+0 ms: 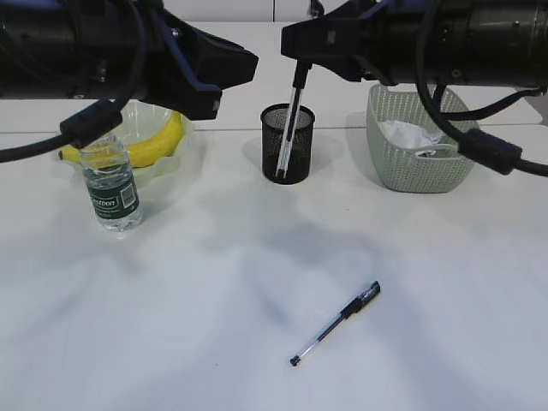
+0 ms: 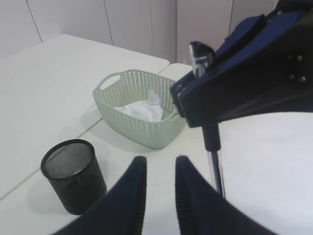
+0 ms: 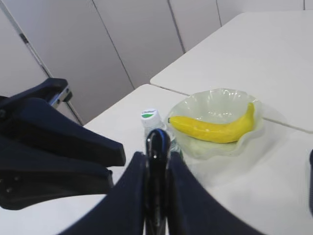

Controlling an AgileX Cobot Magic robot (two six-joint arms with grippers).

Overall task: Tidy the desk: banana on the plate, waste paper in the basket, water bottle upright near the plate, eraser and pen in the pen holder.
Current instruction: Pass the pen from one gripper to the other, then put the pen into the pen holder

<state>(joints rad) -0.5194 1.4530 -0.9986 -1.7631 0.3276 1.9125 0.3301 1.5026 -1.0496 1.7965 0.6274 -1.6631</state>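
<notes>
My right gripper (image 1: 300, 67) is shut on a black-capped pen (image 1: 289, 128) and holds it upright; it also shows in the right wrist view (image 3: 157, 157). In the left wrist view this pen (image 2: 213, 161) hangs apart from the black mesh pen holder (image 2: 73, 176), not inside it. A second pen (image 1: 336, 324) lies on the table in front. My left gripper (image 2: 157, 169) is open and empty, raised at the left (image 1: 240, 68). The banana (image 1: 158, 141) lies on the plate (image 1: 137, 116). The water bottle (image 1: 110, 184) stands upright beside it. The waste paper (image 1: 411, 135) is in the basket (image 1: 419, 171). No eraser is in view.
The pen holder (image 1: 287, 141) stands at the back middle, between plate and basket. Both arms hang over the back of the white table, with their fingers close together above the holder. A seam between tabletops runs behind the objects.
</notes>
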